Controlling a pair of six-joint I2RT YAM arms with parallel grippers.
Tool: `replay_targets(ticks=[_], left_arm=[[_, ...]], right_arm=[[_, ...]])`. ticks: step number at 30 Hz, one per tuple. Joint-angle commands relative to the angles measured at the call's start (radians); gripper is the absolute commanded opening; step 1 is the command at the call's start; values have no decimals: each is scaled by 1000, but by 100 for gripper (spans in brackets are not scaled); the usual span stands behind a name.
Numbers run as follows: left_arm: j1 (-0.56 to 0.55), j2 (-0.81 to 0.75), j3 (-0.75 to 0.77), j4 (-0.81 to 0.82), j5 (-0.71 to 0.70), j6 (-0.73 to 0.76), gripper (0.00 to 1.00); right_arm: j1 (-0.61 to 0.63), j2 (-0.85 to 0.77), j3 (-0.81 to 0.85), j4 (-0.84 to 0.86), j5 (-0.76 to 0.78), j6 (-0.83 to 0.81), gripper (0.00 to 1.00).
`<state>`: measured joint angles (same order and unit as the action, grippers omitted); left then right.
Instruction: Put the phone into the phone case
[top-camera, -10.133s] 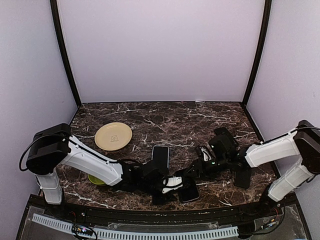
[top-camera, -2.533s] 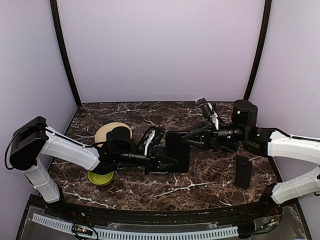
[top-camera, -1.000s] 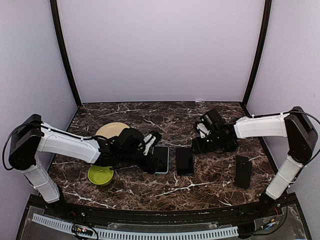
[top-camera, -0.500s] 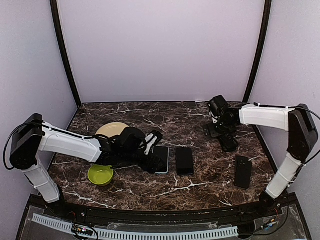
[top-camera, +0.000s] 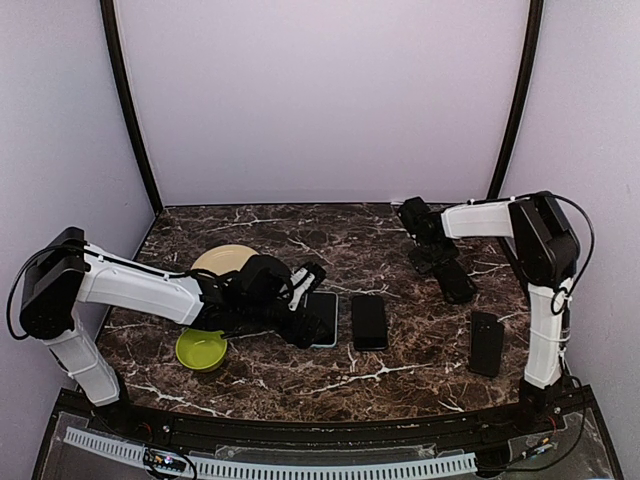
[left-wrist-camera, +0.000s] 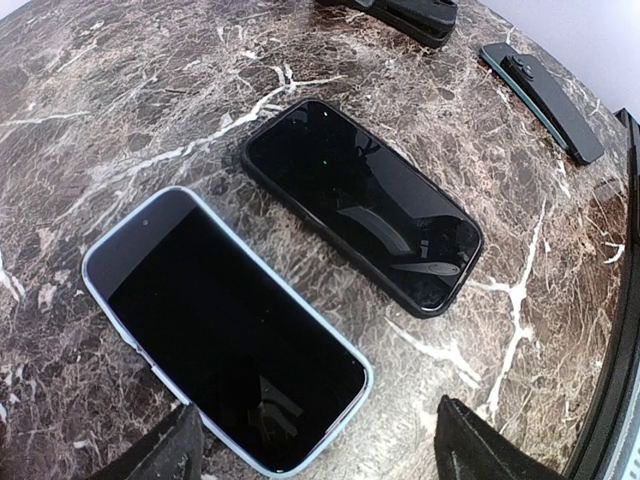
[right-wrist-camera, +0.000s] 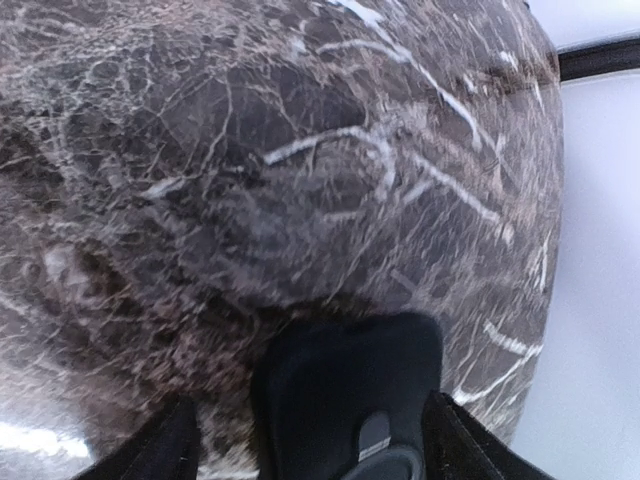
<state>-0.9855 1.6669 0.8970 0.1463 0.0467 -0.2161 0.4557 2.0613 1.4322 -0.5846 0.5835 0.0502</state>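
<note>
From my console, the black glossy phone (left-wrist-camera: 360, 200) lies face up mid-way across the brown marble table (left-wrist-camera: 120, 90). The raised lip of the black rubbery phone case (left-wrist-camera: 250, 160) shows round its edge. I judge the phone seated, and the step in hand is closing the right gripper on a black shape at the right rear to pick it up.

My left gripper (left-wrist-camera: 325, 452) hangs low with its jaws wide and nothing held. It straddles the near end of the light-blue-rimmed phone (left-wrist-camera: 225, 325), which lies just beside the cased one without touching it. The right gripper (right-wrist-camera: 310, 440) is off toward the right rear of the table, fingers spread. A black moulded shape (right-wrist-camera: 350, 390) sits between them (I cannot tell what it is, or whether they touch it).

To finish well, I would raise the left gripper straight up before moving it sideways. One finger is close to the blue rim, and a drag could shove that phone into the cased one.

Then I would read all four corners of the case from the wrist view; the corner under the reflections is the hardest to judge. If any corner stands proud, I would narrow the jaws and press it straight down, with the other gripper steadying a long edge. The dark slab with a teal edge (left-wrist-camera: 540, 85), well apart at the right, needs no touching.
</note>
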Motion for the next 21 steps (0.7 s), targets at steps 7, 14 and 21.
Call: replay_targets(ticks=[7,14,21], left_arm=[[5,-13,6,-16,14,18,82],[5,-18,4,-16,23,26,82],[5,-30,0,2,42,37,82]], right_arm=[[-23,98,36,9,63,-43,31],[-10,-10,24,-14,28,-42,11],[-1,-175,-17,-58,-81,-40,0]])
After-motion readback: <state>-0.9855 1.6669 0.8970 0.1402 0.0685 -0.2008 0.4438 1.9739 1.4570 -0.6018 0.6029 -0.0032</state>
